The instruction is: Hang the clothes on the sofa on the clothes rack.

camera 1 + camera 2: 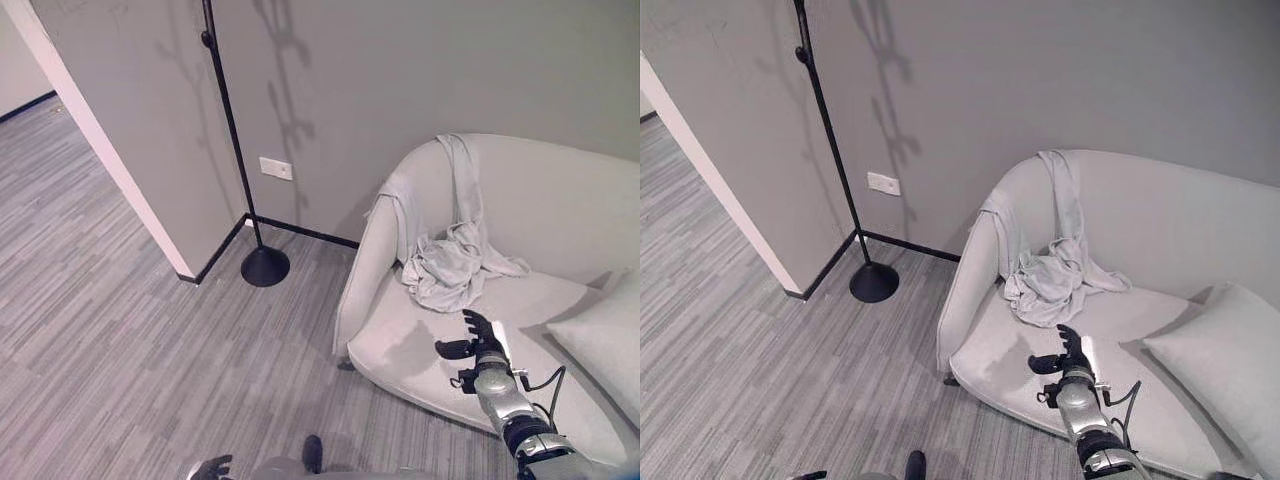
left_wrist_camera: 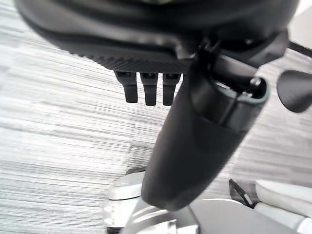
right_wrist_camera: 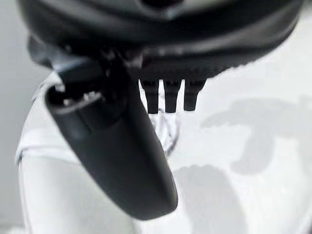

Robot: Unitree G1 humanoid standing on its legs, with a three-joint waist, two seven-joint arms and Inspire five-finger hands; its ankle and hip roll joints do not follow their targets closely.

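The job has hardly begun. The cloth [image 1: 448, 245] is on the sofa [image 1: 520, 330]. Part of it hangs over the top of the sofa's back, near the left arm, and the rest lies in a heap on the seat by the back left corner. Nothing hangs on the rack [image 1: 236, 150] yet. The rack is a thin black pole with a round foot, and it stands on the floor by the wall corner, off to the left of the sofa.

So all the big steps are left, I think: grab the cloth, lift it off the sofa, carry it to the rack and hang it up.

The right hand [image 1: 478, 342] is out over the seat, near the front edge. Its fingers [image 3: 167, 95] are straight and spread, and the thumb sticks out to the side. It holds nothing. It points at the heap of cloth but does not touch it; there is bare seat between them. It floats well above the seat and does not touch the cushion.

The left hand [image 1: 212, 467] is down low over the floor, well away from the sofa. Its fingers [image 2: 149, 90] are straight too, and it holds nothing.

A pillow [image 1: 605, 345] lies at the right end of the seat.
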